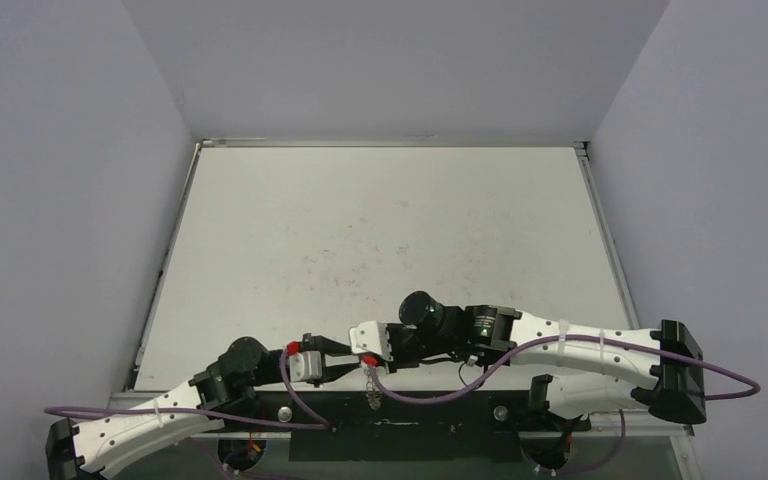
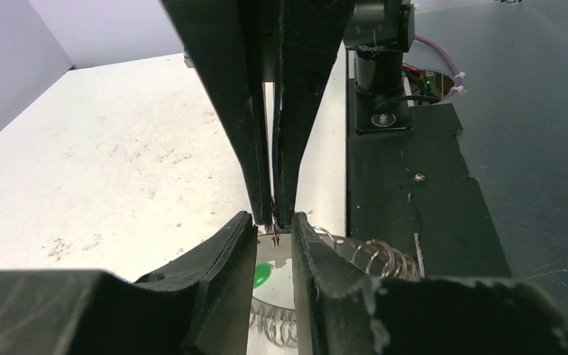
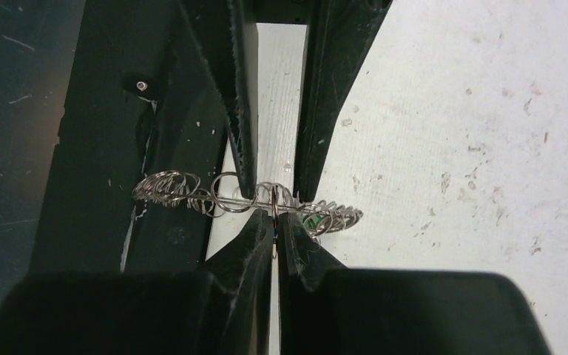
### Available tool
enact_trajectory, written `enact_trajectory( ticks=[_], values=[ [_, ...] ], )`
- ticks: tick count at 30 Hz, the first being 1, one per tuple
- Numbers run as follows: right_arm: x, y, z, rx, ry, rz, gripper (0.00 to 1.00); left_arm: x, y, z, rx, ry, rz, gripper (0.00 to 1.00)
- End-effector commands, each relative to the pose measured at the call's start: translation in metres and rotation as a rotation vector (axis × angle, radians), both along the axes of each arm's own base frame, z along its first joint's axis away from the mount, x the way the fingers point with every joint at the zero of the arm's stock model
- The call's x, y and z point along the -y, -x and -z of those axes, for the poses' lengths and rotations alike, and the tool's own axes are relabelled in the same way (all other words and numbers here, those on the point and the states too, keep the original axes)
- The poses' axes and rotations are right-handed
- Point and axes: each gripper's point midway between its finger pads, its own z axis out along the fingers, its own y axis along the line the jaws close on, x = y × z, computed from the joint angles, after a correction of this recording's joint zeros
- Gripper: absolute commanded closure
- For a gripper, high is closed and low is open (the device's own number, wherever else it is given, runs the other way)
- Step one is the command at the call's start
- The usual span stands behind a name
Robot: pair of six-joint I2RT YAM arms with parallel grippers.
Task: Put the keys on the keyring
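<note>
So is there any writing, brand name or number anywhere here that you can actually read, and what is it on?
No text here can be read.
Small green marks on the right arm's black joints: too small to read.
Keyring, green tag, table, black base plate: no print shows.

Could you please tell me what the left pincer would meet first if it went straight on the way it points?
Most likely the keyring, whose wire crosses at the tips of the left pincer, then straight behind it the right pincer, facing it tip to tip. How close is unclear.
</note>
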Motion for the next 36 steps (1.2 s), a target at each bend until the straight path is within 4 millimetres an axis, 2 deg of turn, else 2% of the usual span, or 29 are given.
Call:
enact_trajectory(
  ticks=[1, 5, 10, 23, 30, 34, 36],
  values=[
    [0.004, -0.006, -0.012, -0.084, 0.113, 0.112, 1.00, -0.004, -0.008, -0.022, 0.031, 0.005, -0.054, 0.77],
    [-0.001, -0.016, -0.026, -0.105, 0.136, 0.194, 1.00, -0.008, -0.012, -0.018, 0.029, -0.060, -0.080, 0.75],
    [-0.005, -0.019, -0.034, -0.118, 0.163, 0.223, 1.00, -0.013, -0.017, -0.015, 0.028, -0.105, -0.110, 0.70],
    [-0.021, -0.013, -0.026, -0.125, 0.179, 0.212, 1.00, 0.002, -0.015, -0.013, 0.035, -0.115, -0.061, 0.71],
    [-0.027, -0.009, -0.019, -0.131, 0.193, 0.207, 1.00, 0.011, -0.015, -0.011, 0.036, -0.107, -0.037, 0.80],
    [-0.030, -0.008, -0.018, -0.131, 0.196, 0.202, 1.00, 0.013, -0.015, -0.012, 0.036, -0.100, -0.029, 0.82],
    [-0.030, -0.008, -0.018, -0.132, 0.198, 0.202, 1.00, 0.013, -0.015, -0.011, 0.037, -0.102, -0.029, 0.89]
  ],
)
